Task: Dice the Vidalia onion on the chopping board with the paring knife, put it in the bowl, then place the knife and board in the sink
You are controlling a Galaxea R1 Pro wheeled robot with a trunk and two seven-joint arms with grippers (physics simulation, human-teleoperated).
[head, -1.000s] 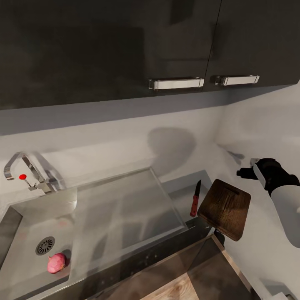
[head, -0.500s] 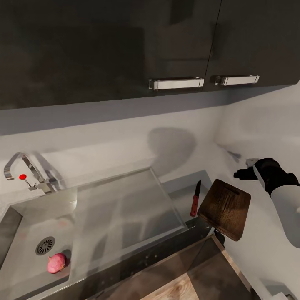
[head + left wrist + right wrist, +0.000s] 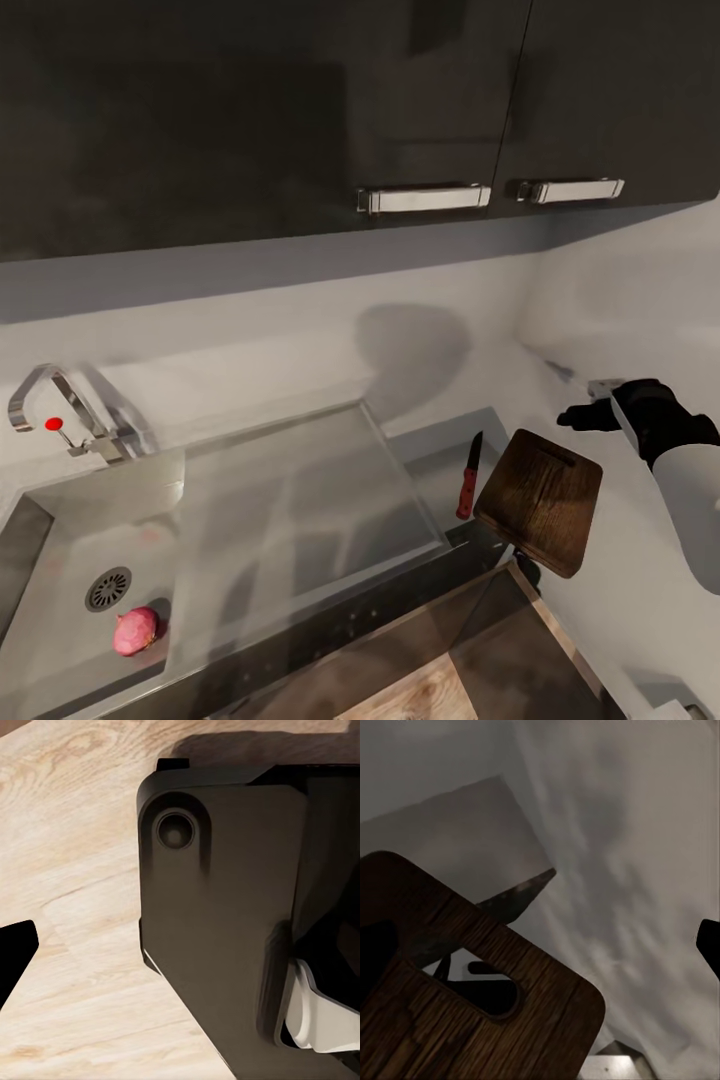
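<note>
The pinkish Vidalia onion (image 3: 135, 631) lies in the grey sink (image 3: 60, 560) basin beside the round drain (image 3: 108, 589). On the countertop (image 3: 432, 452), right of the drainboard (image 3: 300, 500), the red-handled paring knife (image 3: 468, 478) lies with its blade pointing at the wall. Just right of it sits the brown chopping board (image 3: 540, 498), also seen close up in the right wrist view (image 3: 457, 1005). My right gripper (image 3: 578, 415) hovers open above the board's far corner, holding nothing. A black fingertip (image 3: 15, 952) of my left gripper hangs over wooden floor. The bowl is out of view.
The chrome faucet (image 3: 45, 400) with its red knob (image 3: 53, 424) stands behind the basin. Dark wall cabinets with metal handles (image 3: 424, 198) hang overhead. A white wall (image 3: 640, 320) closes in the counter's right end. Wooden floor (image 3: 410, 695) shows below the counter edge.
My right gripper has drifted slightly left above the board's far corner. The onion, the knife and the board have not moved.
</note>
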